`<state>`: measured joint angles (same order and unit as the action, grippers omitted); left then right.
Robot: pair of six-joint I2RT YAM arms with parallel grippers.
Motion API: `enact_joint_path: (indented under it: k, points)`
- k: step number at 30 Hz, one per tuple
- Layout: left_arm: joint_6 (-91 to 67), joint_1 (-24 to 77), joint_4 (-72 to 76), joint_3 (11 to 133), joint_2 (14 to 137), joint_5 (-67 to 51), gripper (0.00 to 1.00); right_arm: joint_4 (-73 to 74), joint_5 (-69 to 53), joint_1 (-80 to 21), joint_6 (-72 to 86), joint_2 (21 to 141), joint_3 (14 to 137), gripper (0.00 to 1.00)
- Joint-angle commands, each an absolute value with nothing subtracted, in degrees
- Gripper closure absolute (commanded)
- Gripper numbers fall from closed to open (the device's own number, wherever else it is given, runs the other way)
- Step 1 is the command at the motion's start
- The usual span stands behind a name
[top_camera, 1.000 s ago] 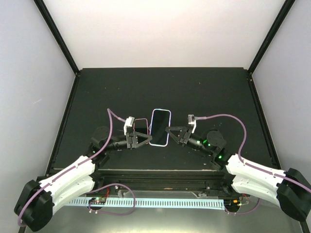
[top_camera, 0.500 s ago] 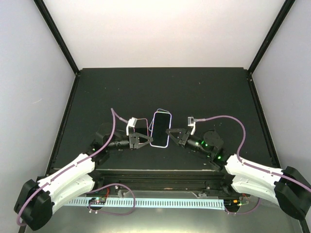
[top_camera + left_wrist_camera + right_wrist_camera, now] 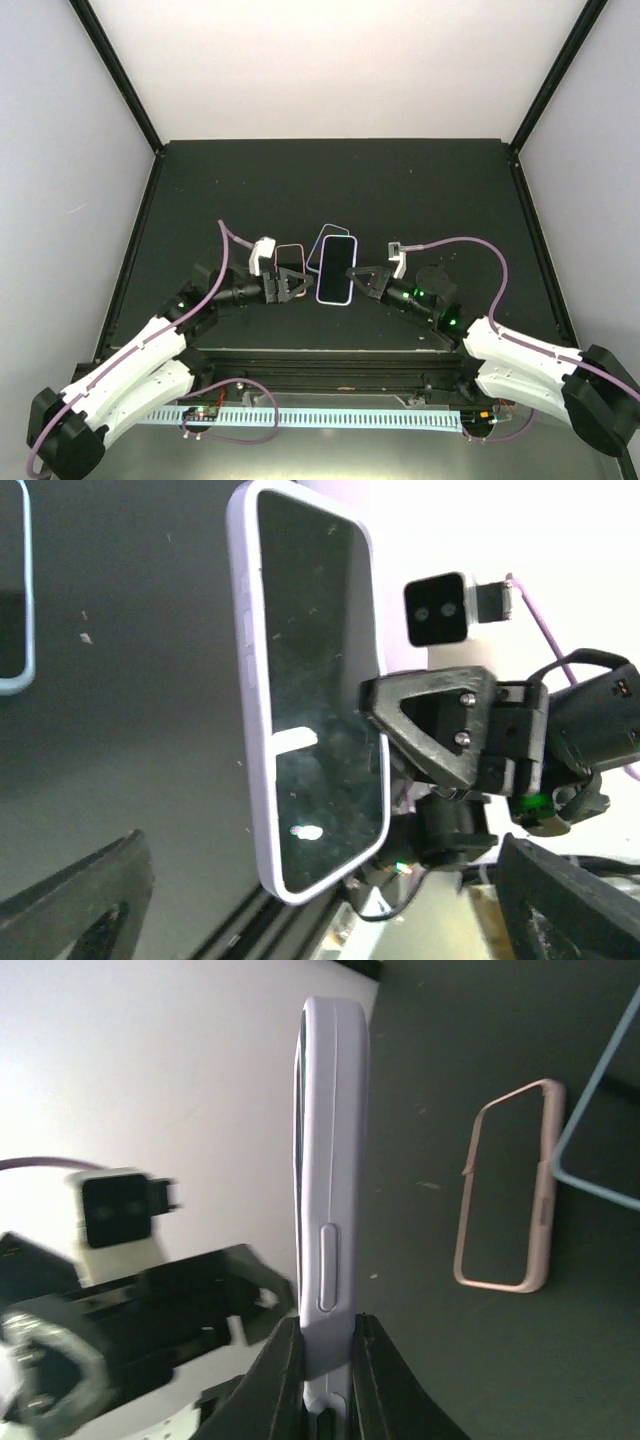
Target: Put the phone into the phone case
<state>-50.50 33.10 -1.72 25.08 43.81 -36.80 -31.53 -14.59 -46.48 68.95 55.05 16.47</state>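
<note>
Nearest the arms' bases, the left tool (image 3: 296, 284) hovers well above the dark desk (image 3: 420, 190) with its two fingers spread wide apart and nothing between them, just to the left of the cased phone. Opposite it, the right tool (image 3: 352, 276) is closed on the phone case (image 3: 250, 680), one finger on the front and one on the back, pinching across its thickness at the long edge on its own side. The phone (image 3: 320, 710) sits inside that lavender case, its black screen framed all round by the pale rim and turned toward the left tool's camera; from the right wrist the case is seen edge-on, a side button showing just above the fingertips. Whether its far end touches the desk cannot be told. Just beyond the left tool a pink-rimmed case (image 3: 505, 1190) lies flat on the desk, and beside it, behind the held phone, lies a light blue-rimmed case (image 3: 323, 243).
</note>
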Motion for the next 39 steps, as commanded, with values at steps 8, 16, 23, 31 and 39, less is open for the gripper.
enact_joint_path:
  k: [8, 16, 23, 31, 39]
  points:
    - [-34.31, 32.98, -24.54, 34.4, 36.63, -18.66, 0.01, -17.76, -20.14, -32.22, 57.08, 53.55, 19.03, 0.9]
    - [-30.38, 33.01, -29.04, 37.13, 34.92, -13.57, 0.01, -21.79, -27.94, -23.98, 55.03, 63.7, 19.21, 0.89]
    - [-29.24, 32.96, -29.88, 37.49, 32.56, -11.1, 0.01, -23.92, -29.57, -22.57, 53.58, 71.25, 20.47, 0.9]
    - [-29.19, 32.96, -30.1, 37.38, 32.54, -11.56, 0.01, -27.39, -30.63, -21.71, 52.92, 77.28, 19.08, 0.89]
    - [-29.15, 33.01, -29.78, 37.09, 31.84, -11.4, 0.01, -26.16, -29.98, -21.45, 52.3, 78.51, 19.0, 0.8]
